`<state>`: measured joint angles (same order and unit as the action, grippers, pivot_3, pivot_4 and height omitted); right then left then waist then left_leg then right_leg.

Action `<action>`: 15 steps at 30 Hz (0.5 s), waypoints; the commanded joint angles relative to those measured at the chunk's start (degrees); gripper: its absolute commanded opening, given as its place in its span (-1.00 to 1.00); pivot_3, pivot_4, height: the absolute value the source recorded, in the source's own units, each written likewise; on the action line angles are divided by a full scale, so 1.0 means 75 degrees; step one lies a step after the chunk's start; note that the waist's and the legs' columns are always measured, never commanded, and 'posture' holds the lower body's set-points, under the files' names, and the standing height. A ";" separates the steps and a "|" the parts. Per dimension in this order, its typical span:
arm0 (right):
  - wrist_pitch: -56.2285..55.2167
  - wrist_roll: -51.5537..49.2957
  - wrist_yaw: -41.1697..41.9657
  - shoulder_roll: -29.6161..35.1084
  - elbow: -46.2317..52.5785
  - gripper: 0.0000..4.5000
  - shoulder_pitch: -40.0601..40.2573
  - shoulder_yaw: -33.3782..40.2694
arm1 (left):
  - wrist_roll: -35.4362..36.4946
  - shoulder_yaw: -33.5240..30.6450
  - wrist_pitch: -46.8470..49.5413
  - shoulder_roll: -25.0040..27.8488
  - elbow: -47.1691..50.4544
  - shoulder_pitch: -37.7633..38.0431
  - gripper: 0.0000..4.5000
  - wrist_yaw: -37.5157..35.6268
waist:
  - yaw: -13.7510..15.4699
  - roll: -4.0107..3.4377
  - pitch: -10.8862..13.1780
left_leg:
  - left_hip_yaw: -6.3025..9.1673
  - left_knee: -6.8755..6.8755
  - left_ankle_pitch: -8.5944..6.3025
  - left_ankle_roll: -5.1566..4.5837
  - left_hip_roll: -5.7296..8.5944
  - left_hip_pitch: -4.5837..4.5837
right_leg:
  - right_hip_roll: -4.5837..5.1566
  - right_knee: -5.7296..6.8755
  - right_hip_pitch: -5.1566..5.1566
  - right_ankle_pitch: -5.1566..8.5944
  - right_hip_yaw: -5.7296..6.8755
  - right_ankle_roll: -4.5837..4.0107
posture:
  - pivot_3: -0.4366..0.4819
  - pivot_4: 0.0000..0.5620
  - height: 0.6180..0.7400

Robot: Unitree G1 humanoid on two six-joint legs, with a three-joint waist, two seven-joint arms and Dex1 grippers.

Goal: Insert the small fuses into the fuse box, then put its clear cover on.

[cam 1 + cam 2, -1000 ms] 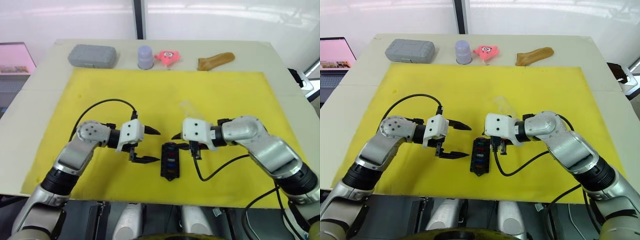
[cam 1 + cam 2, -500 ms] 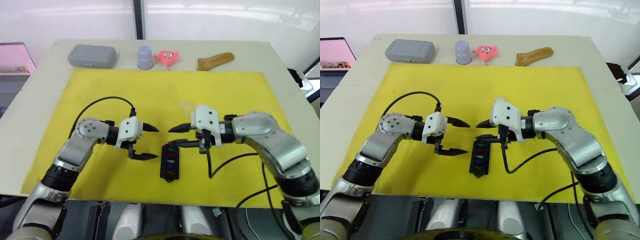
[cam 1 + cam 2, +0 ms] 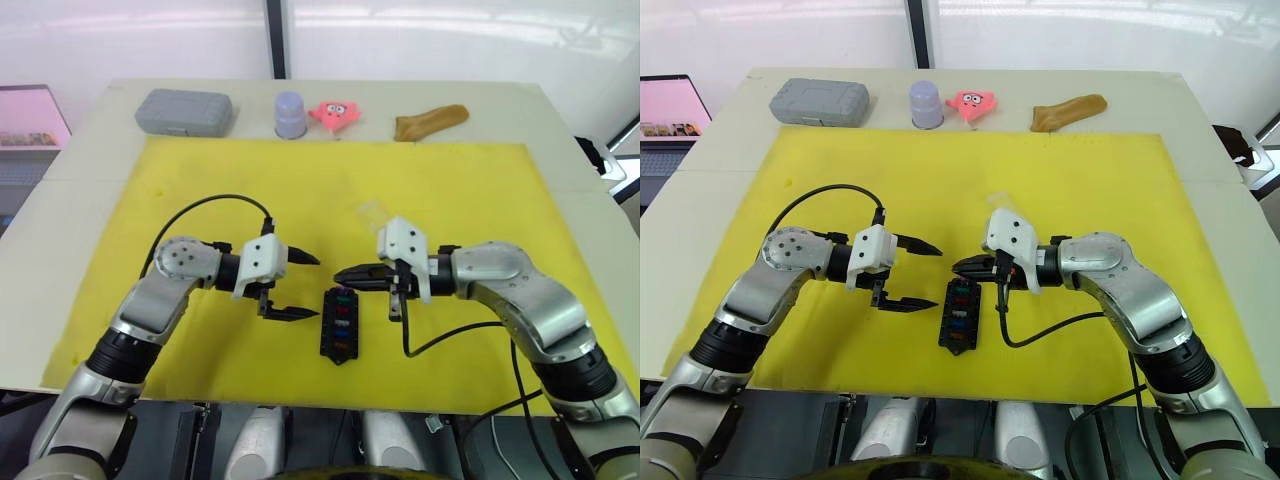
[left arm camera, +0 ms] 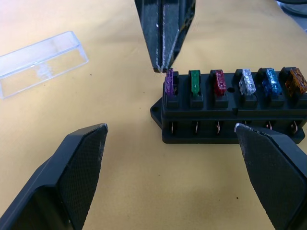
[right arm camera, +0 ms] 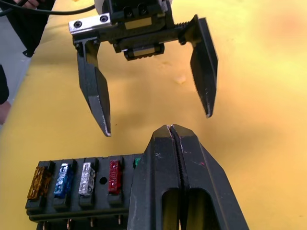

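The black fuse box (image 3: pixel 338 326) lies on the yellow mat with a row of small fuses (image 4: pixel 220 82) seated in its slots: purple, green, red, clear grey, blue and orange. My right gripper (image 3: pixel 339 276) is shut, with nothing visible between its fingers. Its tip hangs just over the purple fuse (image 4: pixel 169 81) at the box's far end. My left gripper (image 3: pixel 316 288) stands open just left of the box, its fingers (image 5: pixel 98 98) spread wide. The clear cover (image 4: pixel 41 61) lies flat on the mat beyond the box, apart from both grippers.
Along the table's far edge stand a grey case (image 3: pixel 185 110), a lilac cup (image 3: pixel 291 114), a pink toy (image 3: pixel 336 114) and a brown piece (image 3: pixel 430 121). The yellow mat (image 3: pixel 200 180) covers most of the table. Black cables loop from both wrists.
My right gripper was slightly open and a little lower half a second ago; it has shut and risen over the box's far end. The left gripper has stayed put.
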<state>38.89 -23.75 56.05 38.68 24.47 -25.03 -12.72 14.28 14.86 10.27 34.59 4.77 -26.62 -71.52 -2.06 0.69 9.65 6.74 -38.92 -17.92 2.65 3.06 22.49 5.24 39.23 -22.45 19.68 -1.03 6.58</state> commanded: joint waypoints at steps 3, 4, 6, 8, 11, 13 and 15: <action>-0.0013 -0.0016 -0.0002 0.0071 0.0091 -0.99 0.0017 0.0027 | 0.0023 -0.0026 -0.0109 -0.0025 0.0209 -0.0007 1.00 0.0057 | 0.0000 0.0000 0.0000 | 0.0000 0.0000 0.0000 0.0000 0.0000 0.0000 | 0.0000 0.0000 0.0000 0.0000 0.0000 0.0000 | -0.05 -0.47 1.00; 0.0002 -0.0010 0.0013 0.0103 0.0117 -0.99 0.0056 -0.0002 | 0.0018 -0.0022 -0.0122 -0.0021 0.0198 -0.0014 1.00 0.0056 | 0.0000 0.0000 0.0000 | 0.0000 0.0000 0.0000 0.0000 0.0000 0.0000 | 0.0000 0.0000 0.0000 0.0000 0.0000 0.0000 | -0.05 -0.47 1.00; 0.0016 -0.0003 0.0005 0.0131 0.0140 -0.99 0.0103 -0.0034 | 0.0023 -0.0025 -0.0126 -0.0016 0.0189 -0.0024 1.00 0.0053 | 0.0001 0.0000 0.0000 | 0.0000 0.0000 0.0000 0.0000 0.0000 0.0000 | 0.0000 0.0000 0.0000 0.0000 0.0000 0.0000 | -0.05 -0.47 1.00; 0.0042 -0.0006 -0.0061 0.0110 0.0122 -0.99 0.0129 -0.0013 | 0.0033 -0.0034 -0.0107 -0.0020 0.0190 -0.0029 1.00 0.0065 | 0.0001 0.0000 0.0000 | 0.0000 -0.0001 0.0000 0.0000 0.0000 0.0000 | 0.0000 0.0000 0.0000 0.0000 0.0000 0.0000 | -0.05 -0.47 1.00; 0.0031 0.0043 -0.0156 0.0057 0.0013 -0.99 0.0137 0.0012 | 0.0093 -0.0072 -0.0047 -0.0054 0.0196 -0.0023 1.00 0.0106 | 0.0001 0.0000 0.0000 | 0.0000 0.0000 0.0000 0.0000 0.0000 0.0000 | 0.0000 0.0000 0.0000 0.0000 0.0000 0.0000 | -0.05 -0.47 1.00; 0.0046 0.0022 -0.0125 0.0085 0.0001 -0.99 0.0178 0.0011 | 0.0212 -0.0109 0.0172 -0.0075 0.0264 -0.0040 1.00 0.0133 | 0.0000 0.0000 0.0000 | 0.0000 0.0000 0.0000 0.0000 0.0000 0.0000 | 0.0000 0.0000 0.0000 0.0000 0.0000 0.0000 | -0.05 -0.47 1.00; 0.0080 -0.0028 -0.0065 0.0136 0.0036 -0.99 0.0238 0.0006 | 0.0230 -0.0124 0.0253 -0.0083 0.0295 -0.0057 1.00 0.0133 | 0.0000 0.0000 0.0000 | 0.0000 -0.0001 0.0000 0.0000 0.0000 0.0000 | 0.0000 0.0001 0.0000 0.0000 0.0000 0.0001 | -0.05 -0.47 1.00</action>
<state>39.60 -23.39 55.13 39.33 23.74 -23.35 -13.22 14.73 14.82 11.85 33.82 4.89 -26.60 -70.77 -2.06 0.69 9.65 6.74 -38.92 -17.92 2.64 3.06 22.49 5.24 39.24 -22.44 19.68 -1.03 6.58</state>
